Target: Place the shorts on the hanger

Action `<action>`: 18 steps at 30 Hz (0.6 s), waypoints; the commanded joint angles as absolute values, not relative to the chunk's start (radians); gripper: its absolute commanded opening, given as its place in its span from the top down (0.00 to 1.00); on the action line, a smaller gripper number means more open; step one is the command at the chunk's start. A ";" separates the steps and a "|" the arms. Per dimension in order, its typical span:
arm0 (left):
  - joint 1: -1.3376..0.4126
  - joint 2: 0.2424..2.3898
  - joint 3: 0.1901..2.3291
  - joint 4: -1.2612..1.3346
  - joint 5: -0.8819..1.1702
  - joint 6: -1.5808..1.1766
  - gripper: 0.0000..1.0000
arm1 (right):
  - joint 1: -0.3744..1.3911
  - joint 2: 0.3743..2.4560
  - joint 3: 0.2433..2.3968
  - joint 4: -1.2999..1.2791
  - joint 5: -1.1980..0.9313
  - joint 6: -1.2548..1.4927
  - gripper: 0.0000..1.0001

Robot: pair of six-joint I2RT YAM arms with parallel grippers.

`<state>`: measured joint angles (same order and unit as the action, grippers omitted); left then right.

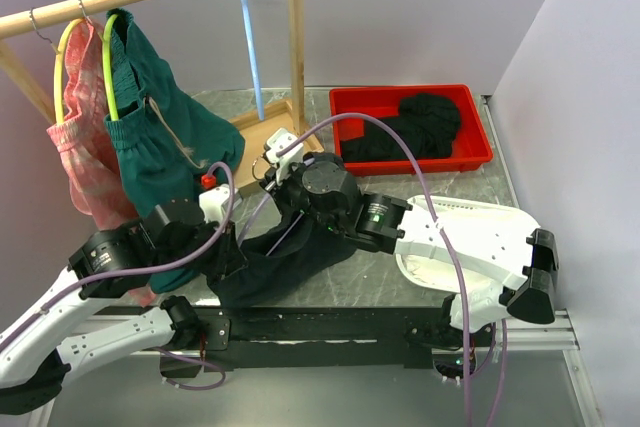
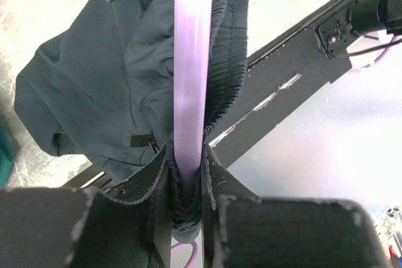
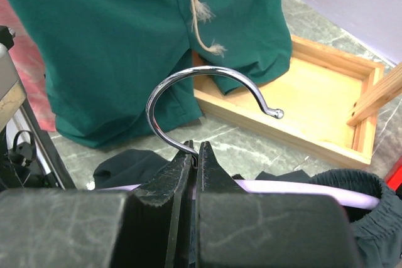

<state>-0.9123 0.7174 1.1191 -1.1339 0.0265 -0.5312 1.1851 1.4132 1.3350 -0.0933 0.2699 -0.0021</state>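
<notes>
The left arm (image 1: 110, 257) reaches in from the lower left of the top view towards the centre, its forearm lying low. The left gripper (image 2: 187, 171) sits at the bottom of its wrist view. Its two black fingers (image 2: 151, 177) press in on either side of the bar of the hanger (image 2: 191, 61), with a fold of the shorts (image 2: 75, 92) caught between them. The right arm (image 1: 470, 247) bends in from the lower right, its elbow by the right edge and its wrist near the middle. The right gripper (image 3: 195, 158) has its jaws together on the stem of the hanger's hook.
</notes>
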 commanded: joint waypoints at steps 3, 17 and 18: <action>-0.905 0.707 1.161 -1.078 -0.089 -0.572 0.99 | 1.184 1.422 1.431 -0.049 0.293 -0.011 0.88; -0.905 0.686 1.227 -1.140 -0.225 -0.663 0.99 | 1.118 1.396 1.489 -0.112 0.410 0.078 0.24; -0.905 0.683 1.233 -1.144 -0.239 -0.673 0.99 | 1.100 1.394 1.503 -0.121 0.397 0.112 0.23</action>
<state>-0.9073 0.7139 1.1580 -1.1900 -0.1417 -0.6209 1.1648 1.4311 1.4120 -0.1162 0.3542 0.0242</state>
